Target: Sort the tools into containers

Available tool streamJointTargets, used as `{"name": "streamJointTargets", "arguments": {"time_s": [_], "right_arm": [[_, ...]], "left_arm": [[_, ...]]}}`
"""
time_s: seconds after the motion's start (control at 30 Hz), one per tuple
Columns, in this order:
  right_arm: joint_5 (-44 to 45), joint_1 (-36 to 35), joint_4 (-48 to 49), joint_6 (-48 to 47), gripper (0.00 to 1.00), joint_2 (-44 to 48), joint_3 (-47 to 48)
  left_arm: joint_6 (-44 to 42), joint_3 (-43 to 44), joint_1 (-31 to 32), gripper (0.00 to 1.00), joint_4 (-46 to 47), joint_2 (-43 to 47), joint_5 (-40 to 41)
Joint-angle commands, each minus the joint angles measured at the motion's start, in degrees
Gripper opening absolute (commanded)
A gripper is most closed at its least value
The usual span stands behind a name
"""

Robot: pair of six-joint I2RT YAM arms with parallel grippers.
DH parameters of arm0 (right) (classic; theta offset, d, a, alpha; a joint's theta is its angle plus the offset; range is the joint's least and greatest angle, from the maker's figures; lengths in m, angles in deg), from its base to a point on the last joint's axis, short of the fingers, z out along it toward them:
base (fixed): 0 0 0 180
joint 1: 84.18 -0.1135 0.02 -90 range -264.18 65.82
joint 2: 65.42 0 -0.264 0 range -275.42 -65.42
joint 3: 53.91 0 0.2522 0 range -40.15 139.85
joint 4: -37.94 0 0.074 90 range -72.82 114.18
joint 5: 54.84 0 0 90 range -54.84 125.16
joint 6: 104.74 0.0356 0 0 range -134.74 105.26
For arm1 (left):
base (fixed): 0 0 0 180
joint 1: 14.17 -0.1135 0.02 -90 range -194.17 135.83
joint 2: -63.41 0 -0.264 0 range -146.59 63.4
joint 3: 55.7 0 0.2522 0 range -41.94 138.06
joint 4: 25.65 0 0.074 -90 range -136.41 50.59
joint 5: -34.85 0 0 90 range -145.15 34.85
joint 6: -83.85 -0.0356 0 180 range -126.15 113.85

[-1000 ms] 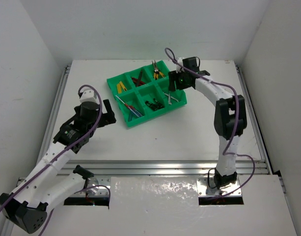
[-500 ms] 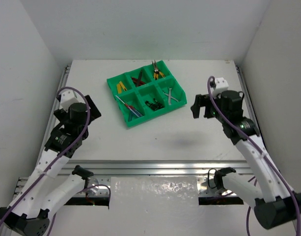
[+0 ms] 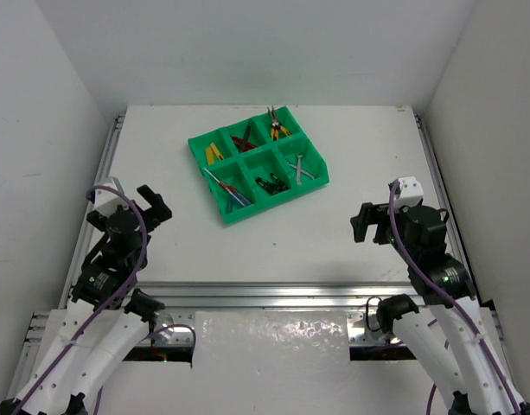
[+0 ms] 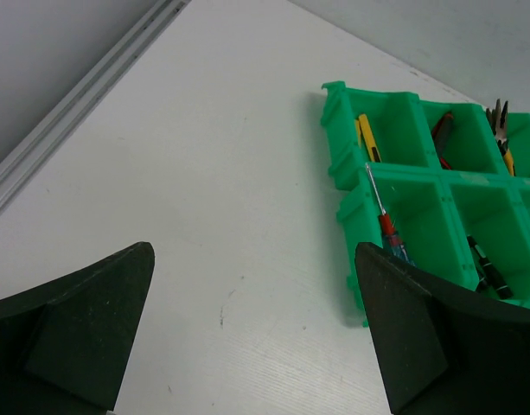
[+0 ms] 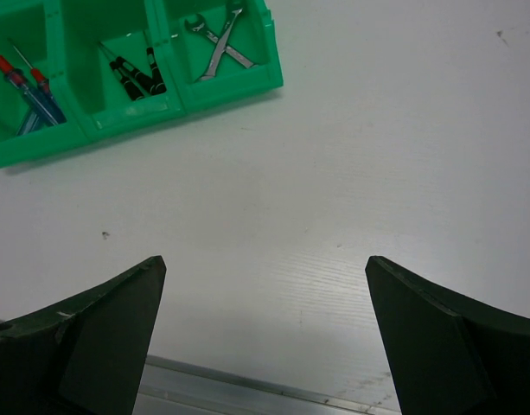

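Note:
The green tray point(image 3: 273, 201) of containers sits at the back middle of the table. Its compartments hold the tools: a yellow knife point(image 3: 214, 152), red-handled knives point(image 3: 245, 138), yellow-handled pliers point(image 3: 277, 128), thin screwdrivers point(image 3: 230, 188), black-handled tools point(image 3: 267, 183) and silver wrenches point(image 3: 299, 169). My left gripper point(image 3: 154, 206) hangs open and empty over bare table, left of the tray point(image 4: 351, 216). My right gripper point(image 3: 360, 223) is open and empty too, near and to the right of the tray point(image 5: 221, 95). Between its fingers point(image 5: 265, 259) is only white table; the wrenches point(image 5: 220, 43) lie far ahead.
An aluminium rail point(image 3: 265, 294) runs along the near edge and shows under the right gripper point(image 5: 247, 389). Another rail point(image 4: 74, 112) borders the table's left side. White walls close in the table at the back and on both sides.
The right arm has pulled back from the tray toward the near edge. The right gripper left the tray's right compartment and its jaws spread wider. The tools in the tray have not moved.

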Motion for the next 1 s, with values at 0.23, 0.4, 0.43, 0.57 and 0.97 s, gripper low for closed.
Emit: {"name": "streamJointTargets", "arguments": {"time_s": [0.23, 0.4, 0.43, 0.57, 0.97], "right_arm": [[-0.1, -0.49, 1.73, 0.88, 0.99, 0.86, -1.51], [-0.97, -0.4, 1.9, 0.88, 0.99, 0.51, -1.69], [-1.24, -0.49, 1.99, 0.88, 0.99, 0.42, -1.69], [-2.64, -0.4, 2.17, 0.97, 0.99, -0.28, -1.87], [-2.65, -0.4, 2.69, 0.79, 0.99, -2.21, -1.69]], "left_arm": [[-1.62, -0.44, -0.5, 1.0, 4.26, 0.83, -2.51], [-1.89, -1.32, -0.5, 1.0, 5.32, 1.97, -2.86], [-1.71, -1.58, -0.5, 1.0, 5.41, 1.97, -2.86], [-0.83, -2.46, -0.5, 1.0, 5.93, 2.06, -2.95], [-0.39, -2.37, -0.5, 1.0, 5.32, 1.44, -2.6]]}}
